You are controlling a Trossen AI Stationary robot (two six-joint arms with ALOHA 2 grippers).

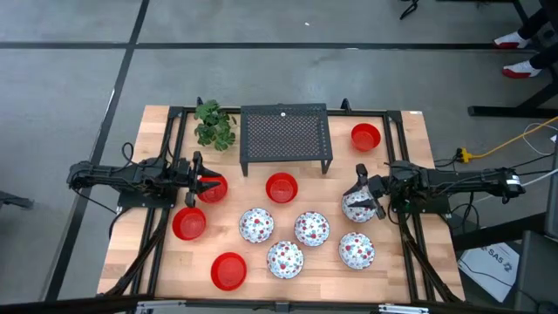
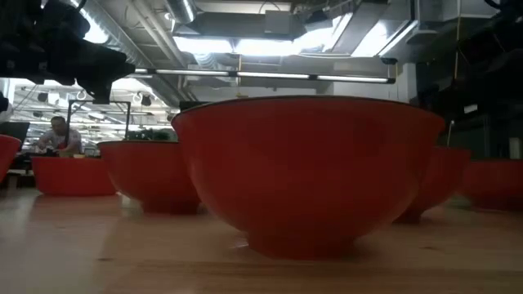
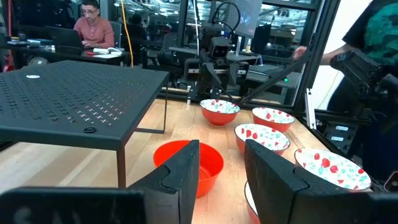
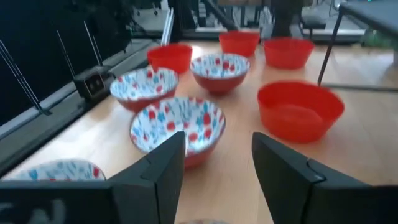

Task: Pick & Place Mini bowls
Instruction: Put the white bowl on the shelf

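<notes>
Left gripper point(image 1: 199, 180): open, empty, over red bowl point(image 1: 212, 188).
Right gripper point(image 1: 359, 196): open, probably empty, over speckled bowl point(image 1: 357, 208).
Handling: light, glossy, slippery; pinch the rim.

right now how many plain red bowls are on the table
5: one under the left gripper, one mid-table before the rack, one far right by the rack, two near left. None seem hidden.

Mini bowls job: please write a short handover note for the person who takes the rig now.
Left gripper: open, over a red bowl at the left edge, nothing held.
Right gripper: open, over a speckled bowl on the right, nothing held.
Four other red bowls and four other speckled bowls sit loose on the table, around the black mesh rack.
Done: no bowl lifted or stacked.
Left: all ten.
</notes>
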